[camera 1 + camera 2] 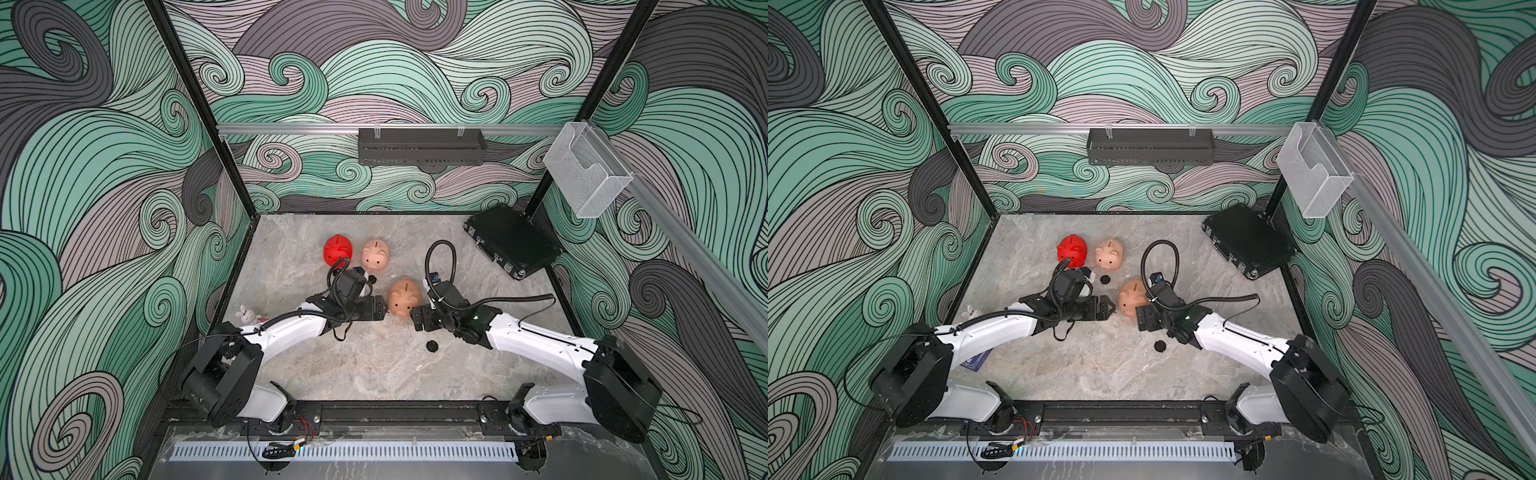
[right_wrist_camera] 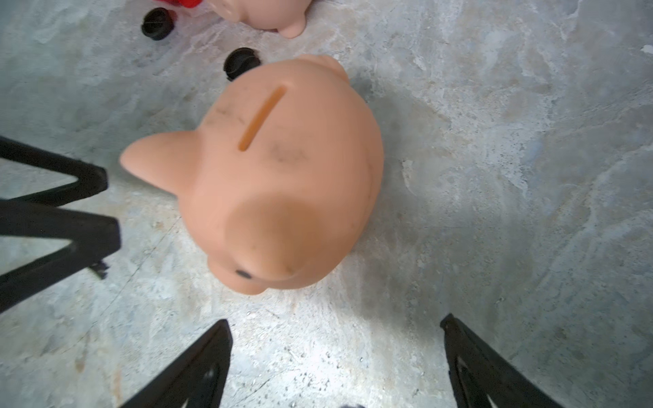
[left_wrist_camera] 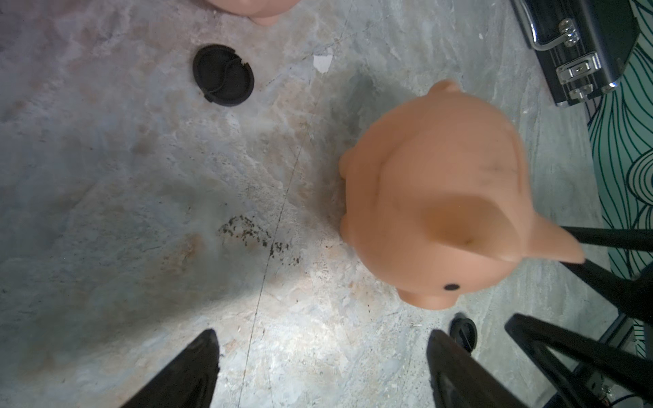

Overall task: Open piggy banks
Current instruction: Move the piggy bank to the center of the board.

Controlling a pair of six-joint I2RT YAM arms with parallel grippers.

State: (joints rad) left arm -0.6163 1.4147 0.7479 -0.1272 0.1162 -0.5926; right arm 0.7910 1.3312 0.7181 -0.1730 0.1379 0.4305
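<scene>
On the table [image 1: 374,374], nearest: a black plug [image 1: 432,345] lies flat and alone, nearer than both grippers.
Left gripper [image 3: 322,333]: fingers [image 3: 198,371] spread wide with only bare table between them; it hangs just beside the near pig, on the left.
Right gripper [image 2: 335,319]: fingers [image 2: 205,367] also spread wide, gripping nothing; it hangs low by the same pig's snout, on the right.
Near pig [image 1: 404,297]: peach-pink, upright on its feet mid-table, between the two grippers and held by neither.
Near pig, heading: long axis runs near to far; the snout points to the near edge, turned slightly left, and the rump faces the back wall.
Slot [image 2: 263,118]: on the near pig's back, running along that same axis.
Second plug [image 1: 1105,279]: flat on the table, just behind and left of the near pig.
Third plug [image 2: 155,23]: beside the red pig, seen clearly only in the right wrist view.
Far pig [image 1: 375,254]: peach-pink, upright, slot up, snout toward the near edge; apart from the near pig.
Red pig [image 1: 338,249]: just left of the far pig, slot up; its heading is hard to read.
Case [image 1: 513,241]: black, flat and closed, in the far right corner.
</scene>
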